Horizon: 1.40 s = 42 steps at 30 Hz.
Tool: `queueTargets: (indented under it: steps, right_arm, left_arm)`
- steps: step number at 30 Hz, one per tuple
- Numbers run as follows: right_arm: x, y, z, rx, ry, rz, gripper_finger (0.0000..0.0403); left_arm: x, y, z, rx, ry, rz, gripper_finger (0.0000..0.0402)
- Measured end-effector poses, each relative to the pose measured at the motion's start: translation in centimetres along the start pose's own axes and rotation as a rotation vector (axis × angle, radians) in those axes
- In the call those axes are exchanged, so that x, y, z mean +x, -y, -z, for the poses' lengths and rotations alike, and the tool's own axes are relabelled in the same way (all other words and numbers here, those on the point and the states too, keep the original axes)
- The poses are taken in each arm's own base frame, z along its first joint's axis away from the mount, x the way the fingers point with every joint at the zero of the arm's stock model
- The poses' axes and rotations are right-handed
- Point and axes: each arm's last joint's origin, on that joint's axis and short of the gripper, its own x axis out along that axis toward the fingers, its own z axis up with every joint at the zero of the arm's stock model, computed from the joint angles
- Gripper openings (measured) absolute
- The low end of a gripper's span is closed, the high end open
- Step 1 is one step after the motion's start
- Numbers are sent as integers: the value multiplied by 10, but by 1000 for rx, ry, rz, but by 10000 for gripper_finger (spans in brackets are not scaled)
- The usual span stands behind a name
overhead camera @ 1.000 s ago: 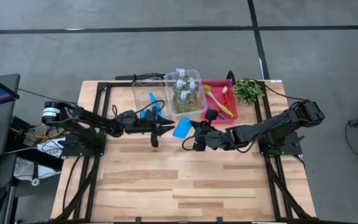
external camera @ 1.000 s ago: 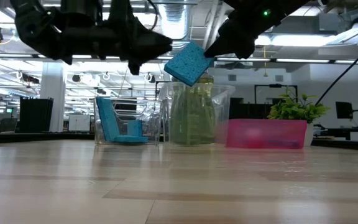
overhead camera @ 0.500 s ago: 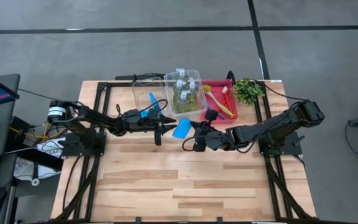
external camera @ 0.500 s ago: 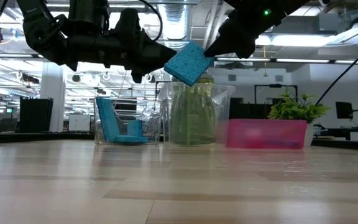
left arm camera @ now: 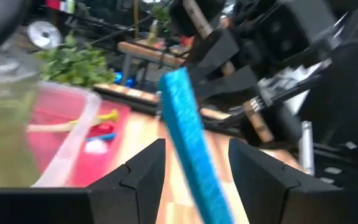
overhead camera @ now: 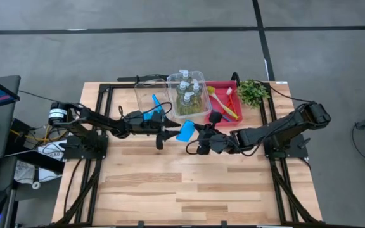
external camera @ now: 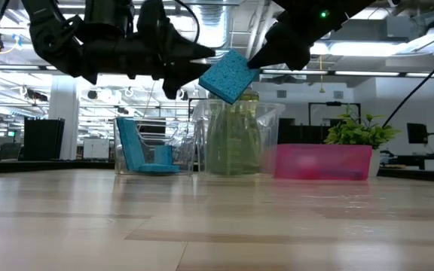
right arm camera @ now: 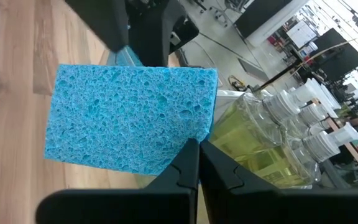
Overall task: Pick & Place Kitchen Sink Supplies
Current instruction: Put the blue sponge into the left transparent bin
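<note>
Sponge (overhead camera: 184,132) between both end effectors

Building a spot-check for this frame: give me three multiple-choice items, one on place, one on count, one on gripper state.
1. Where is the flat blue rectangular sponge that the right gripper holds?
A. Up in the air, in front of the clear plastic bins
B. Lying in the red tray
C. Flat on the table

2. How many small clear bottles of yellow-green liquid stand in the clear plastic bin?
A. One
B. Four
C. Seven

3. How are the left gripper's fingers around the sponge?
A. Clamped on it
B. Open, one on each side
C. Shut below it

Answers: 1 A, the low view shows it well above the wood. 2 B, the high view shows four white tops. 3 B, the left wrist view shows gaps on both sides.
</note>
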Motion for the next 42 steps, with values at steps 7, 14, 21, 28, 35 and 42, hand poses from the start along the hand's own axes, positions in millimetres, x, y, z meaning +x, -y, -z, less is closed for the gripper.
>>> queueTargets:
  steps: [7,14,21,28,35,42]
  right_arm:
    - [0,0,0,0,0,0,0]
    - [0,0,0,0,0,0,0]
    - [0,0,0,0,0,0,0]
    - [0,0,0,0,0,0,0]
    - [0,0,0,0,0,0,0]
    - [0,0,0,0,0,0,0]
  left_arm:
    - [4,4,-4,-28,-6,84,179]
    - [4,4,-3,-21,-10,71,175]
    - [4,0,-2,-21,-16,3,173]
    - [4,0,-2,-21,-16,-1,171]
    - [4,0,-2,-21,-16,-1,171]
    - [4,0,-2,-21,-18,-7,172]
